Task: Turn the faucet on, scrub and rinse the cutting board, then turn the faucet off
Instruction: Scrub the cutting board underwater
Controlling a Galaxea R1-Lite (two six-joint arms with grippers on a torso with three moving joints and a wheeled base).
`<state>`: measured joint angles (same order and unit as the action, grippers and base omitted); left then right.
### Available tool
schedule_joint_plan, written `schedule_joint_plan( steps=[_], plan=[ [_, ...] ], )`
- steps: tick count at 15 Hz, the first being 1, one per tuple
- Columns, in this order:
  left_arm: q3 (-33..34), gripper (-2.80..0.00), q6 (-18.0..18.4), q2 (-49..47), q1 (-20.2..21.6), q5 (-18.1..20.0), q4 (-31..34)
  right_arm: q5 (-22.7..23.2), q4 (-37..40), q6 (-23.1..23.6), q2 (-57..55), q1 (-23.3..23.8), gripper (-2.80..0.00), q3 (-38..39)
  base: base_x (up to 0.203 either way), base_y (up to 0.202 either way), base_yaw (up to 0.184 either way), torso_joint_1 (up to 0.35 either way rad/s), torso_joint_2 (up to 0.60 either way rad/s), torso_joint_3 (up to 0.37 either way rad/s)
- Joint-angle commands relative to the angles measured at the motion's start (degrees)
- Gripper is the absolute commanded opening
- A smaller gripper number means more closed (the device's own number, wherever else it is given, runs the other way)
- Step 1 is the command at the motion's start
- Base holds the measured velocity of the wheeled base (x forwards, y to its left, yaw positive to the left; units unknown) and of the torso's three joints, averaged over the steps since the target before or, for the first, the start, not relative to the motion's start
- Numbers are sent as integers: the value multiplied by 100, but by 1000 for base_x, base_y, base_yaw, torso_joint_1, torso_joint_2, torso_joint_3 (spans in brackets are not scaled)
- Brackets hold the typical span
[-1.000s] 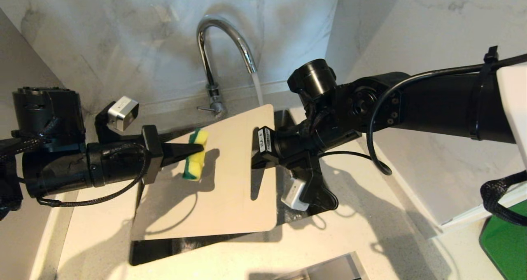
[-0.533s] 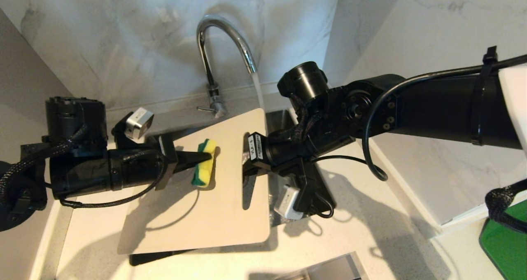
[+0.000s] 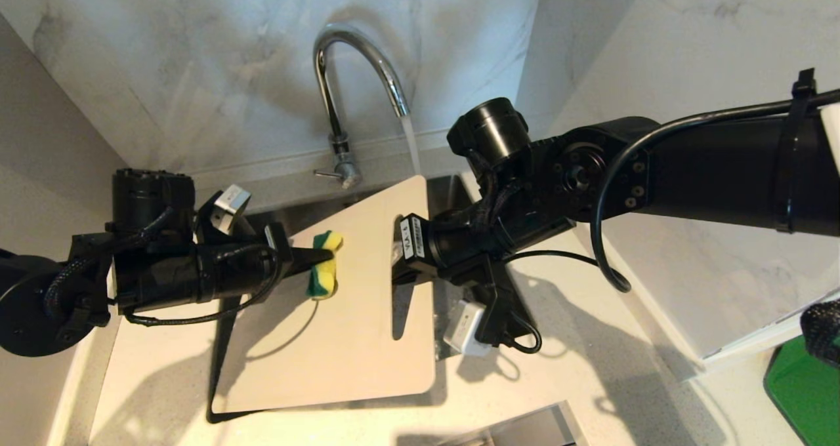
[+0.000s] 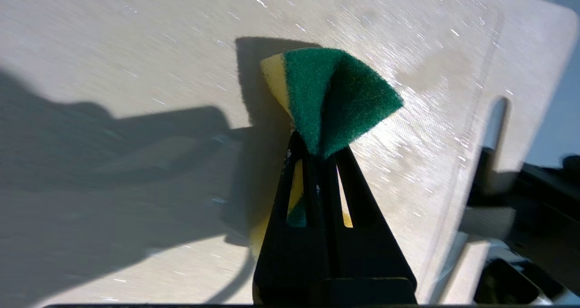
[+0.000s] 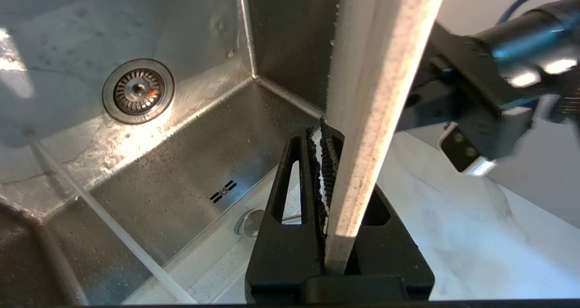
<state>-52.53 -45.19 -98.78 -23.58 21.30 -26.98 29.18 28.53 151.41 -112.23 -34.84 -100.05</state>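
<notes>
The chrome faucet (image 3: 341,72) is running, and its stream (image 3: 410,141) falls by the far corner of the cutting board (image 3: 348,328). This cream board hangs tilted over the sink (image 3: 453,193). My right gripper (image 3: 397,262) is shut on the board's right edge beside the slot handle; the right wrist view shows the board's edge (image 5: 376,72) clamped in the gripper (image 5: 324,133). My left gripper (image 3: 321,257) is shut on a green-and-yellow sponge (image 3: 325,274), which it presses against the board's upper face (image 4: 136,50). In the left wrist view the pinched sponge (image 4: 335,95) fans out past the gripper (image 4: 319,151).
Below the board lies the steel sink basin (image 5: 181,163) with its drain (image 5: 138,90). Marble walls stand behind and to the right. Pale countertop (image 3: 590,367) surrounds the sink. A green object (image 3: 804,387) sits at the far right, and a metal edge (image 3: 525,429) at the front.
The left arm has come right and nearer, carrying the sponge a little down the board's face. The board and right gripper shifted slightly left, then settled. Water keeps running.
</notes>
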Motion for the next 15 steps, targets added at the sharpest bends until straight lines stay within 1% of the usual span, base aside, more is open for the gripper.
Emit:
schedule_joint_plan(
  steps=[1, 4, 6, 8, 10, 12, 15],
  plan=[
    [5, -280, 152, -211, 210, 15, -1, 35, -5, 91, 61, 12, -280, 57, 0, 0, 0, 0, 0, 0],
    [30, -280, 670, -400, 407, -1, 41, 33, -264, 68, 71, 19, -280, 229, 0, 0, 0, 0, 0, 0],
    [33, -280, 946, -496, 506, -80, 128, 35, -381, 56, 73, 28, -280, 371, 0, 0, 0, 0, 0, 0],
    [32, -280, 1373, -637, 691, -127, 206, 35, -392, 56, 79, 39, -280, 390, 0, 0, 0, 0, 0, 0],
    [24, -280, 1592, -778, 813, -151, 250, 35, -392, 56, 96, 83, -280, 390, 0, 0, 0, 0, 0, 0],
    [18, -280, 1644, -928, 891, -160, 248, 35, -392, 56, 105, 91, -280, 404, 0, 0, 0, 0, 0, 0],
    [-89, -280, 1865, -1235, 1151, -188, 230, 35, -392, 56, 140, 100, -280, 408, 0, 0, 0, 0, 0, 0]
  ],
)
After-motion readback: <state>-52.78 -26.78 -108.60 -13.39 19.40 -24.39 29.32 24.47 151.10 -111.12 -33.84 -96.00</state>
